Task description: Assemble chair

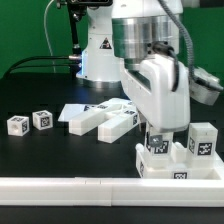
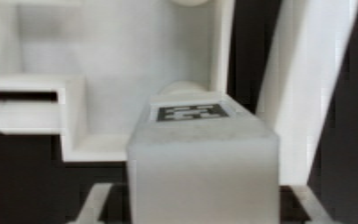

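The gripper (image 1: 157, 140) clamps a matte white square plastic post (image 2: 202, 170), tagged on its sides, just beside the long low white rail (image 1: 100, 186).

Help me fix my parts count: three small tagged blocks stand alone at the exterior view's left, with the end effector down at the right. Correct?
Not three: two blocks stand there, as the exterior view shows. The end effector is indeed down at the right.

Exterior view low, front-on, mid-range, facing the arm (image 1: 150, 50) across the black tabletop (image 1: 40, 150), white rail (image 1: 60, 185) nearest the lens, wrist view very close, aimed past the end effector (image 1: 158, 132) onto tagged chair piece (image 2: 202, 150), that piece (image 1: 178, 165) and the rail shared.
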